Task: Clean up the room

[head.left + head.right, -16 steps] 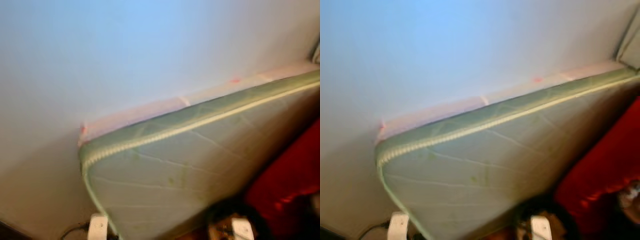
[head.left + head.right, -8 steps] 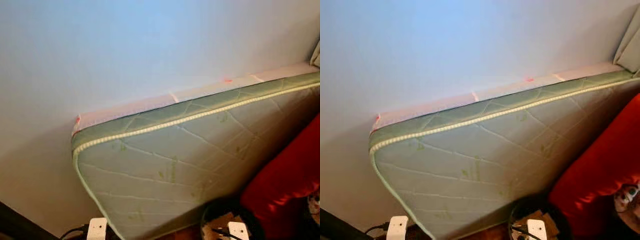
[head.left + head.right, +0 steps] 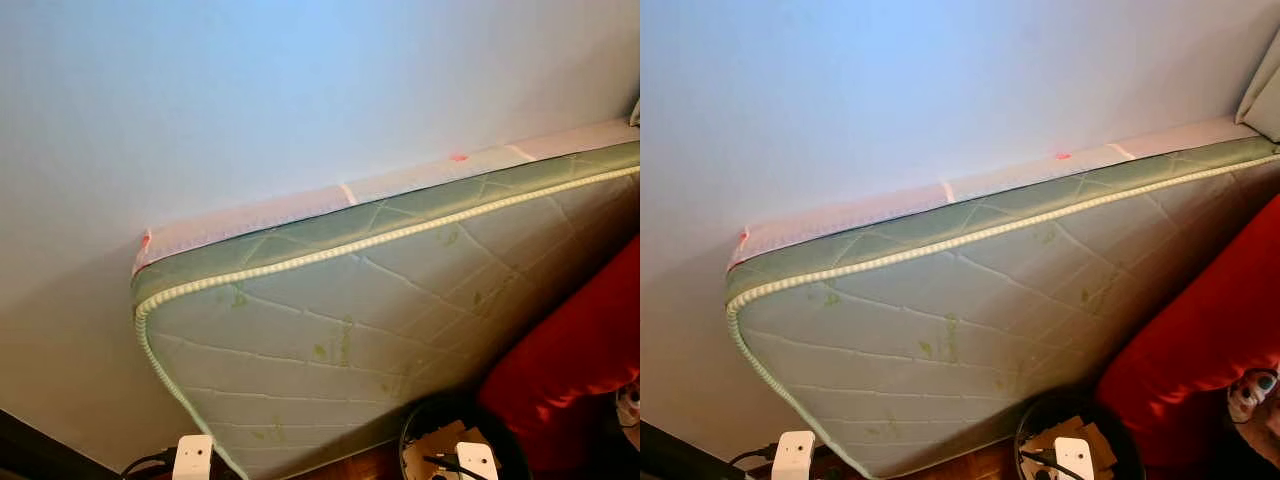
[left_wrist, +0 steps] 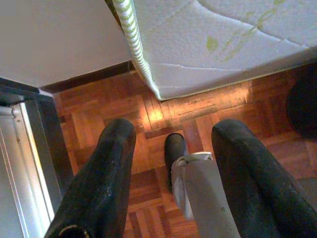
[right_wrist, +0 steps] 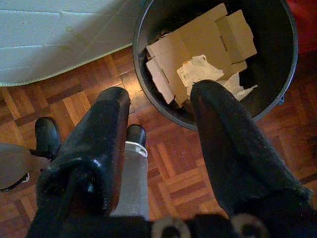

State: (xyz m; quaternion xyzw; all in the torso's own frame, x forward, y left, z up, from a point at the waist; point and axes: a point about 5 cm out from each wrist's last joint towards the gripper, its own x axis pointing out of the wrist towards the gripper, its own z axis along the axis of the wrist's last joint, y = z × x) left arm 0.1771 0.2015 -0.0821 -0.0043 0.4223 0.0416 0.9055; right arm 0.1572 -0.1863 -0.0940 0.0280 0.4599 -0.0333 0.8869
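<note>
One mattress (image 3: 380, 330) stands on its long edge against the pale wall (image 3: 250, 90). Its long axis runs along the wall; in the head views the top edge climbs from a rounded corner at the left up toward the right. The quilted face, pale green with small leaf prints, is turned toward the camera. A ribbed cream piping (image 3: 330, 255) runs along the upper edge and round the corner. Behind it a whitish strip (image 3: 940, 195) with small red marks lies along the top edge; no writing legible there or anywhere else.

One red cushion-like item (image 3: 1200, 350) sits low at the right, just beside the mattress face. One black round bin (image 5: 218, 59) stands on the wood parquet floor (image 5: 173, 158), near the mattress's lower edge. Inside it are folded cardboard pieces (image 5: 198, 44) and crumpled white paper (image 5: 203, 72); exact count of pieces cannot be told, no print readable.

Left gripper (image 4: 173, 158): two black fingers spread wide, nothing between them, hanging above the parquet near the mattress's lower corner and a dark baseboard (image 4: 84, 79).

Right gripper (image 5: 158, 124): two black fingers spread wide, holding nothing, above the floor at the near rim of the bin.

Below the grippers the robot's two feet show, black-tipped (image 4: 174, 148).
</note>
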